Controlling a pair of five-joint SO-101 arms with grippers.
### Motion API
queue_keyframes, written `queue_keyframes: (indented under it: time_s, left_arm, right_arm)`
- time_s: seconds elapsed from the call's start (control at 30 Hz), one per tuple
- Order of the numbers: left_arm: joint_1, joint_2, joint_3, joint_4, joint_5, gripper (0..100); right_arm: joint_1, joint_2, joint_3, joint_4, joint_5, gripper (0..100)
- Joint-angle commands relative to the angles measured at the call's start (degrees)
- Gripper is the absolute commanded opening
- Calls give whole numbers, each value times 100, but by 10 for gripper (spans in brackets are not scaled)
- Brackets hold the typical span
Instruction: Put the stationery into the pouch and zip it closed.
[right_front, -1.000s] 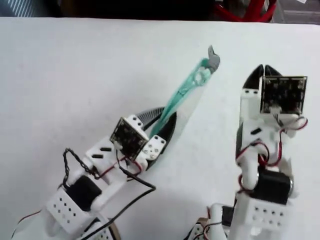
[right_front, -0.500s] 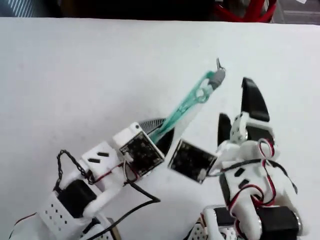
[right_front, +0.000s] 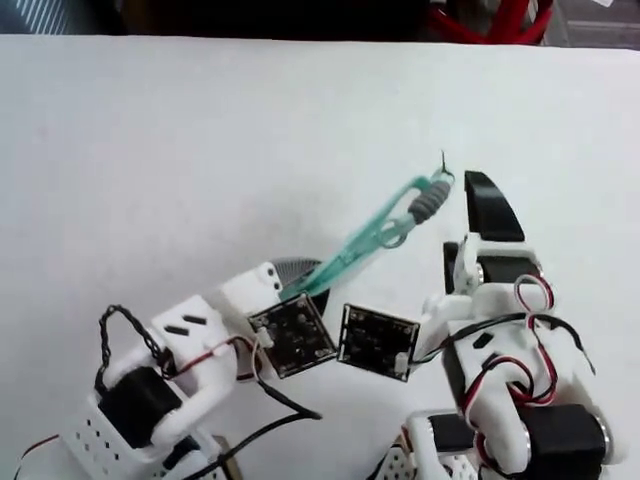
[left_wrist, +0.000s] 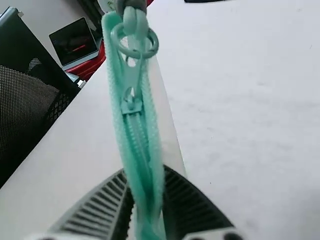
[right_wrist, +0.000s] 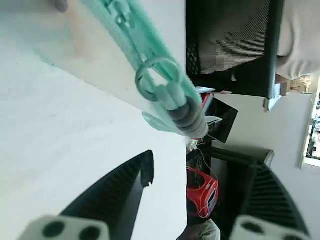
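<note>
Step in hand (judged): zip closure.

The left gripper (right_front: 303, 283) is clamped on the near end of the pouch (right_front: 365, 238) and holds it with the zip edge uppermost over the table (right_front: 150, 140). The zip slider (left_wrist: 130, 106) sits along that edge, toward the pouch's far end. Its ring (left_wrist: 134, 39) and grey pull (right_front: 427, 201) hang at that end.

The right gripper (right_front: 470, 240) stands just beside the pull end of the pouch, jaws spread wide and gripping nothing.

The next move calls for closing those jaws on the pull while the pouch is braced (its contents cannot be made out).

Count:
- one pouch
- one slider
- one ring
- one grey pull
- two grippers
</note>
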Motion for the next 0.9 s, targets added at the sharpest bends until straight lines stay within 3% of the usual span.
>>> queue_keyframes:
  time_s: [0.0,0.07,0.2,0.33,0.47,0.6,0.73,0.87]
  left_arm:
    - [-180,48,79,-123,246,23]
    - [-338,48,70,-422,431,23]
    - [-585,48,97,-1046,826,23]
    - [-734,48,202,-1152,1196,23]
    - [-681,48,563,-1459,1222,23]
    - [-532,48,932,-1714,1231,23]
    - [-171,48,1178,-1714,1231,23]
    - [4,48,1336,-1776,1196,23]
  right_arm:
    - [48,92,-149,-699,-958,126]
    - [189,101,-70,-1051,-1662,78]
    - [822,48,536,-2026,-2725,110]
    - [1648,101,905,-3073,-4985,128]
    - [1982,92,668,-2958,-7473,130]
    - [1367,365,-97,-2237,-9354,131]
    - [48,1437,-1213,-1288,-9881,184]
    - [-497,2712,-2585,-92,-10769,252]
